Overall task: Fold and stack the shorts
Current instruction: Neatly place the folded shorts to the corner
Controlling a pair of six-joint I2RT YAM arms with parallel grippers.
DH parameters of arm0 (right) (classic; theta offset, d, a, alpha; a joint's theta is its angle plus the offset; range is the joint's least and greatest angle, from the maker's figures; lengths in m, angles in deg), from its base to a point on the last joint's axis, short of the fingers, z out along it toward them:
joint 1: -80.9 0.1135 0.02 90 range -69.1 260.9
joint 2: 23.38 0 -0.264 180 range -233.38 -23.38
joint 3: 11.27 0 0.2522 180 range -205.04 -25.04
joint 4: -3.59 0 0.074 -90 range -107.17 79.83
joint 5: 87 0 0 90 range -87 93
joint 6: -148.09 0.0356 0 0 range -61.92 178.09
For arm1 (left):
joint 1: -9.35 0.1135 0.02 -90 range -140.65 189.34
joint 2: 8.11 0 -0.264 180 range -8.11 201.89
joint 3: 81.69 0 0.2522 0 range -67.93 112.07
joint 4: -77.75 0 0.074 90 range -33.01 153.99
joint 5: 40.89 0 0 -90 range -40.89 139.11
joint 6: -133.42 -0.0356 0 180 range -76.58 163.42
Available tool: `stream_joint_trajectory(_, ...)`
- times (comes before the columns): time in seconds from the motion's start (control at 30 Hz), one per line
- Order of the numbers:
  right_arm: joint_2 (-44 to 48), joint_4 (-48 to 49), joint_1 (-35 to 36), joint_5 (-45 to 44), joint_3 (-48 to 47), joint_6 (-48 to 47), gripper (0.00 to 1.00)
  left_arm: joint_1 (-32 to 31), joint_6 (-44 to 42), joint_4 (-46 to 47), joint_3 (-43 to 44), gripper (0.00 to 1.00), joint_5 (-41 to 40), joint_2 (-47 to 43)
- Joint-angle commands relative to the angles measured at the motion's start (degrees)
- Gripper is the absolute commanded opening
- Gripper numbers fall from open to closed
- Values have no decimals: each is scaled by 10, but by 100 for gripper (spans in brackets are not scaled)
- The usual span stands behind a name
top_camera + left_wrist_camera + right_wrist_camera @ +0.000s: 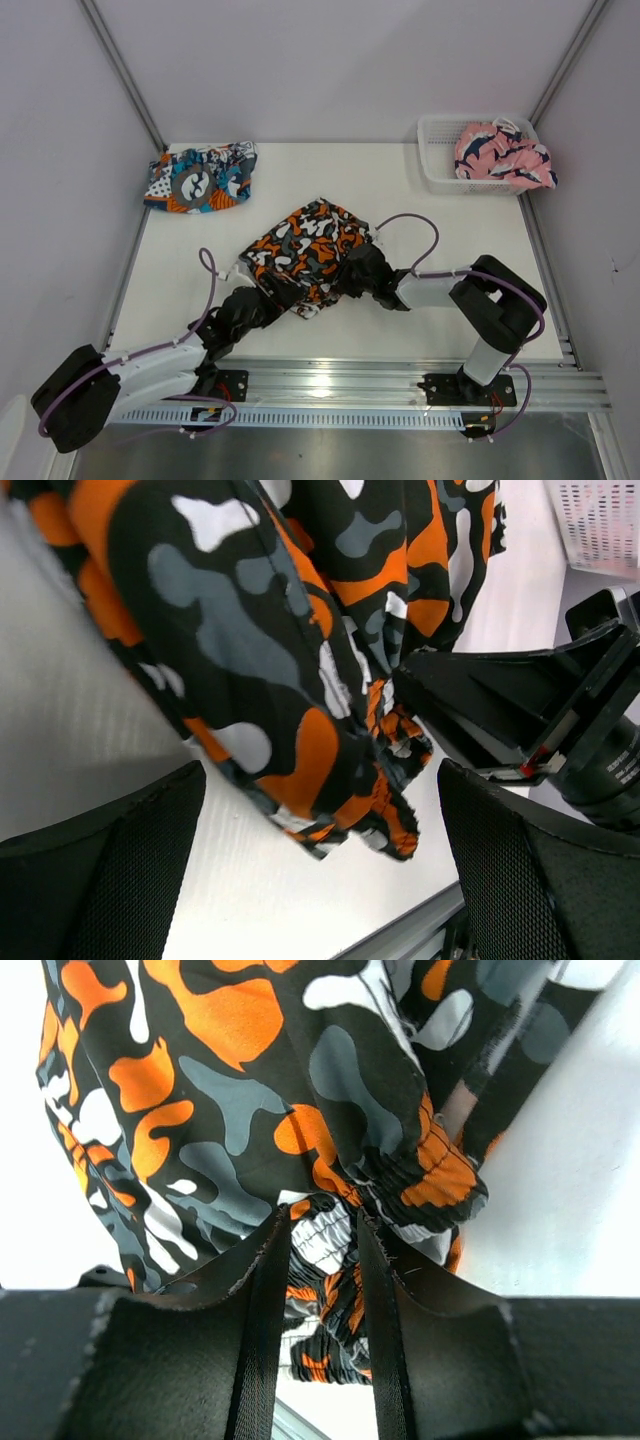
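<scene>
Left fingers (100, 880) spread wide either side of blotched shorts' (305, 250) near corner, gripping nothing; right fingers (262, 1300) pinched bunched waistband. Shorts lay mid-desk (160, 280). We judged fold under way; next needs stacking on teal shorts (200, 178), far left.

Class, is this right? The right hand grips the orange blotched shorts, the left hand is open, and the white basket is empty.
No. The white basket holds a pink patterned garment, as the top external view shows. The right hand does grip the orange blotched shorts, and the left hand is open.
</scene>
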Motion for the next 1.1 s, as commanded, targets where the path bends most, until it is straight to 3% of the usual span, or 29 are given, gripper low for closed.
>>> stream_joint_trajectory(0.0,-2,-57,15,-18,7,-14,37,2,28,60,-6,99,13,47)
stream_joint_trajectory(0.4,25,-68,28,-18,25,-15,37,22,37,208,-21,99,11,179)
stream_joint_trajectory(0.6,28,-71,30,-3,30,-16,37,54,0,277,2,99,15,268)
stream_joint_trajectory(0.73,24,-66,31,3,31,-19,37,63,-21,378,-4,99,21,339)
stream_joint_trajectory(0.8,23,-66,31,4,30,-23,37,63,-38,505,-8,94,32,406)
stream_joint_trajectory(0.87,24,-68,30,6,28,-24,37,68,-54,609,6,77,56,462)
stream_joint_trajectory(0.9,24,-70,31,5,27,-26,37,70,-52,638,8,61,87,518)
stream_joint_trajectory(1.0,31,-74,29,3,30,-30,36,78,-34,762,15,40,122,621)
stream_joint_trajectory(1.07,40,-81,27,1,31,-30,37,83,-38,821,5,38,122,644)
